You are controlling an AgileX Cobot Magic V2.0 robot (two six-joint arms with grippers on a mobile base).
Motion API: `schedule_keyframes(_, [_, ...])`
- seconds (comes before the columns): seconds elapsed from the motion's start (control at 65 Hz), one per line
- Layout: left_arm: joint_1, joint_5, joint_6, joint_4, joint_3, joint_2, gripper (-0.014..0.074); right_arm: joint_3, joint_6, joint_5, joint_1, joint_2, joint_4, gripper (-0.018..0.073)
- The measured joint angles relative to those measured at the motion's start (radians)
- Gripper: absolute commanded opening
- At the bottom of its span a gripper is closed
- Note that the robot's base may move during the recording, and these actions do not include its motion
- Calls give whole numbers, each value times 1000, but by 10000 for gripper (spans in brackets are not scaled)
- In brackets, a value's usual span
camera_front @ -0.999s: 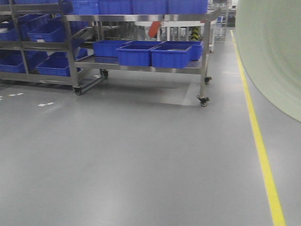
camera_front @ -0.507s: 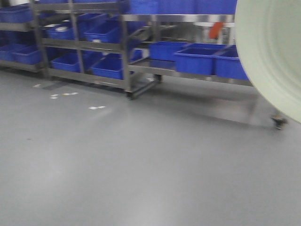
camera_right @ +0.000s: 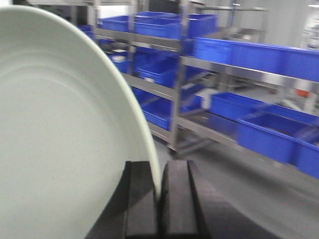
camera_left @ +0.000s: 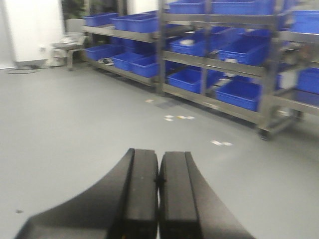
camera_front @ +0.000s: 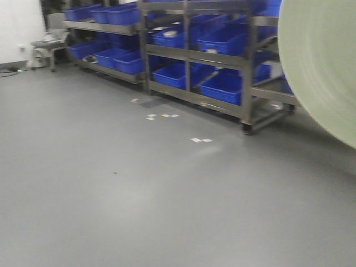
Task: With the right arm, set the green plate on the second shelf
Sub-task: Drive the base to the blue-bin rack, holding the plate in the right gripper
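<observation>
Right gripper point(camera_right: 159, 196) pinches green plate point(camera_right: 65, 134) by rim, plate on edge, filling left of wrist frame. Left gripper point(camera_left: 158, 181) closed, empty. Carry step; next needs approach to shelf rack point(camera_front: 194, 57), upper centre, then level plate.

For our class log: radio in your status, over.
Left pincer shut, empty. Right pincer shut on green plate rim. Shelf rack ahead, no obstacle seen.

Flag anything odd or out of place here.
Only small white scraps on the floor before the racks; litter or tape marks, cannot tell. The green plate is pinched by its rim in the right gripper.
</observation>
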Motion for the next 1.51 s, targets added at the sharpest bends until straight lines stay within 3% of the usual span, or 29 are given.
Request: schedule_keyframes(1.507, [0,0,0,0,0,0,130,0,0,0,0,0,0,57])
